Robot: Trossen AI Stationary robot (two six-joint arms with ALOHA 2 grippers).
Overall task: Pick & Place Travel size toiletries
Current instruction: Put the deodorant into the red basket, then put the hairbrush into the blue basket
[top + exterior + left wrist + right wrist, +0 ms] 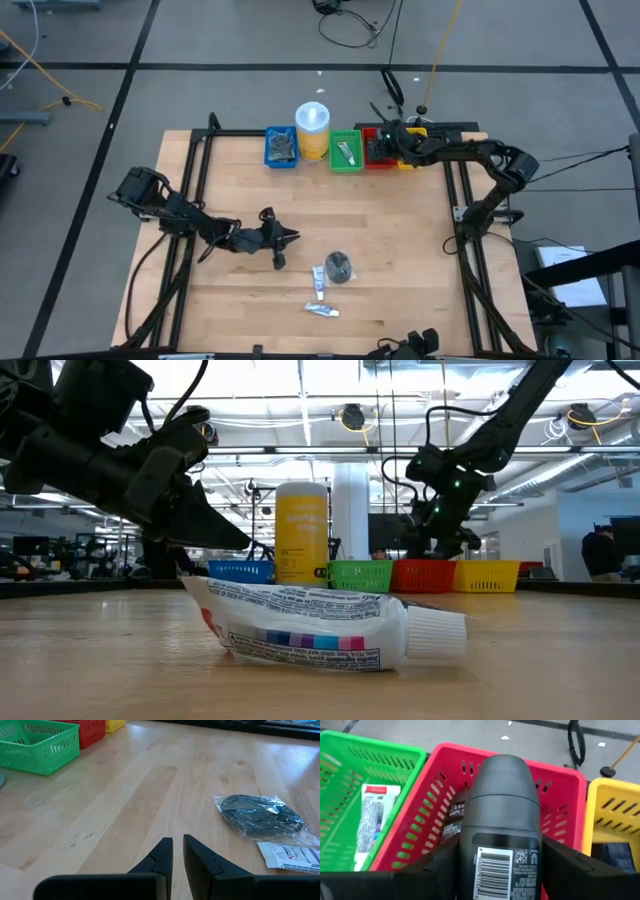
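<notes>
- The right gripper [500, 865] hangs over the red bin [560, 785] at the far edge of the bench [400, 230], with a dark oblong container [501, 825] standing lengthwise between its fingers, its domed cap pointing down into the bin.
- Its fingers are spread wide; they flank the container's sides, and whether they still press on it I cannot tell. It looks like the release step.
- The green bin [350, 780] beside the red one already holds a thin tube [372, 817]; a yellow bin [615, 820] sits on the other side.
- The left gripper [283, 240] hovers low at mid-bench, fingers pressed nearly together and holding nothing.
- Just beyond it lies a wrapped grey disc [260, 815], with a white tube [295, 856] touching the wrap; the left arm is far nearer to these.
</notes>
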